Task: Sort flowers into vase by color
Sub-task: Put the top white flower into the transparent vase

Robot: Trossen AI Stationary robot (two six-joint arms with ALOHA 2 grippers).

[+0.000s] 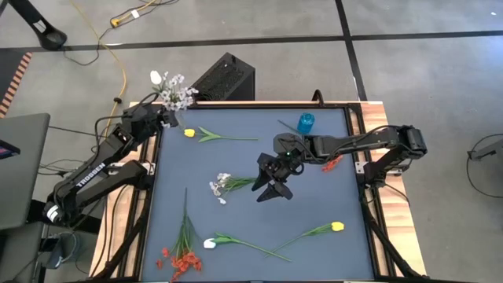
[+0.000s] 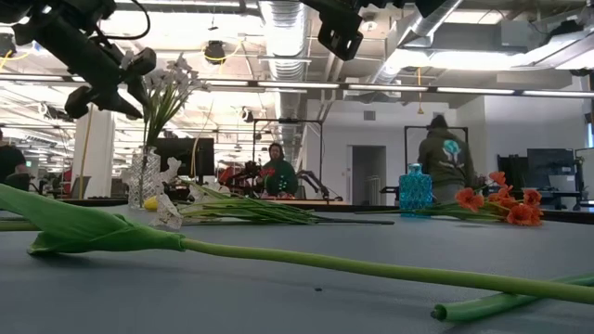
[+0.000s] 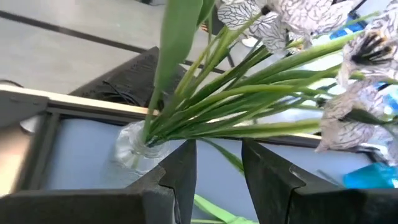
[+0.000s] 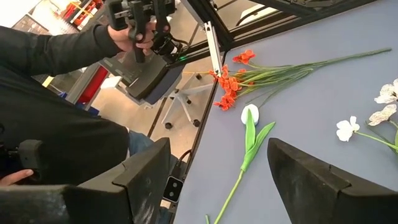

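Overall, the desk (image 1: 314,196) is a dark blue mat inside a wooden frame, with most open room in its right-centre and far-centre areas. The left arm reaches to the far-left corner; its left hand (image 3: 217,180) hangs just above the clear vase (image 3: 134,149), fingers parted with nothing between them. That vase holds a bunch of white flowers (image 1: 174,92) whose blooms lean out past the desk edge. The right arm stretches from the right edge toward mid-desk; the right hand (image 1: 273,189) is raised over the centre, fingers spread wide and empty, just beside a loose white spray (image 1: 224,186) lying flat.

Other flowers lie on the mat: a yellow tulip (image 1: 190,133) near the far-left, a second yellow tulip (image 1: 337,226) near the front-right, a white tulip (image 1: 210,244) at the front, and red-orange flowers (image 1: 179,259) at the front-left corner, blooms close to the edge. More red-orange blooms (image 2: 506,206) lie at the right edge, mostly hidden under the right arm from above. A blue vase (image 1: 306,122) stands near the far edge.

In the low view a green stem crosses the foreground and its bloom is cut off. In the right wrist view a person in a dark sleeve (image 4: 56,43) sits beyond the desk's front-left edge.
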